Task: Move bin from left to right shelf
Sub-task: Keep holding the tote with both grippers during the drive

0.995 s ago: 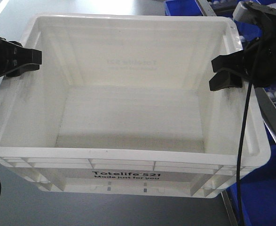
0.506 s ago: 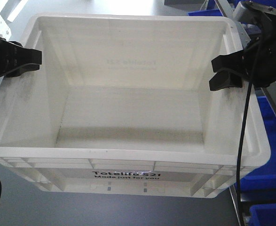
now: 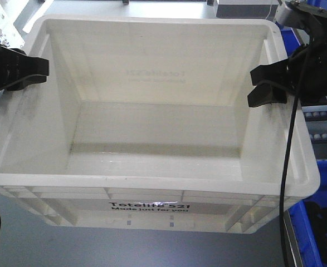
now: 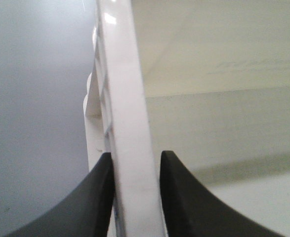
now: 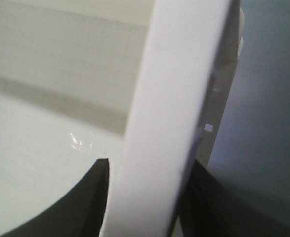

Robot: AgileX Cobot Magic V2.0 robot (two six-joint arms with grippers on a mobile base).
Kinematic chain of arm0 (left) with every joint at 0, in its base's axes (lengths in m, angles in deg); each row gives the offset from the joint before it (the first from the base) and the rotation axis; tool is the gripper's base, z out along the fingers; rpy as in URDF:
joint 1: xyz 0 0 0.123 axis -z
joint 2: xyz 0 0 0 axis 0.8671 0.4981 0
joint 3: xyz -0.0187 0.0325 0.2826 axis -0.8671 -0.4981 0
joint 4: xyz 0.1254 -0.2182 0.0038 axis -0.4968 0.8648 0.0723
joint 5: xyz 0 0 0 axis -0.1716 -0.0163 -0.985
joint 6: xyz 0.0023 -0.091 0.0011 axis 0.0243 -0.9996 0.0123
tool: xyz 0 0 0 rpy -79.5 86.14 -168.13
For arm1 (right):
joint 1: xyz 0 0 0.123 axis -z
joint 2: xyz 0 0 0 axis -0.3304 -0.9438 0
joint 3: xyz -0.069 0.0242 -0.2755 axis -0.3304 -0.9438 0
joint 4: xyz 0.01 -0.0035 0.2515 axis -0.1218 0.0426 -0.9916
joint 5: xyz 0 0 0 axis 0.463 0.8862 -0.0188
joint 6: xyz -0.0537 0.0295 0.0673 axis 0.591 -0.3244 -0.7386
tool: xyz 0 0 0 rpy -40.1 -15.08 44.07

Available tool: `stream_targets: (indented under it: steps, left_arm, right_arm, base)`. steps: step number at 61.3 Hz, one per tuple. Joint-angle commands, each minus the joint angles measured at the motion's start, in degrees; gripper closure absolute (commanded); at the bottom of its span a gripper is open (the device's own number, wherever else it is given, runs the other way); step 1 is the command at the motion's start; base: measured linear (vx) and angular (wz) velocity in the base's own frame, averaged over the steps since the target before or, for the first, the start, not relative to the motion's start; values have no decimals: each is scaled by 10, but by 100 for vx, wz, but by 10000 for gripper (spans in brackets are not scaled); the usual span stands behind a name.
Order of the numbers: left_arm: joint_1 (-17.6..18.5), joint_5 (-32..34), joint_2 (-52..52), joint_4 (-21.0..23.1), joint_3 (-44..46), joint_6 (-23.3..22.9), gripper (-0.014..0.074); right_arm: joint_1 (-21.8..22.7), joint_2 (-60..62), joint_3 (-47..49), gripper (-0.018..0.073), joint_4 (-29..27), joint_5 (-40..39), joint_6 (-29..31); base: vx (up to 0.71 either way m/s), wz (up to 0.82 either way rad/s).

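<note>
- Your left gripper (image 3: 39, 73) is clamped on the left short rim of the bin (image 3: 152, 55). The left wrist view shows one black finger (image 4: 99, 200) on the outer side of the rim (image 4: 127, 98) and the other on the inner side, both pressed against the plastic.
- Your right gripper (image 3: 262, 85) is clamped likewise on the opposite rim. In the right wrist view the white rim (image 5: 179, 74) runs between the two dark fingers (image 5: 80, 202), one inside the bin and one outside.
- Both grips sit on the half of the bin farther from the front camera, roughly level with each other.
- A black cable (image 3: 288, 144) hangs from the right arm, crosses the right rim and drops past the near right corner.
- The bin is open side up, held between the two grippers, and fills most of the front view. It is empty, with grey scuffing on both inner side walls.
- The black lettering (image 3: 150, 207) faces the camera on the ribbed near side.
- You cannot tell from these views whether its base rests on anything; a grey surface (image 3: 29, 245) shows below the near side.
- Blue bins (image 3: 313, 239) stand at the right edge, just beside and below the bin's right corner.
</note>
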Motion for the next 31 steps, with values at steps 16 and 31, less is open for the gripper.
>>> stream_targets:
  steps: [16,31]
  left_arm:
    - [3,59,-24,19,25,10,601]
    - [3,59,-24,19,25,10,601]
  right_arm:
    - [3,23,23,564,-25,-18,22]
    - [3,23,23,564,-25,-18,22]
  base:
    - [44,3]
    - [44,-2]
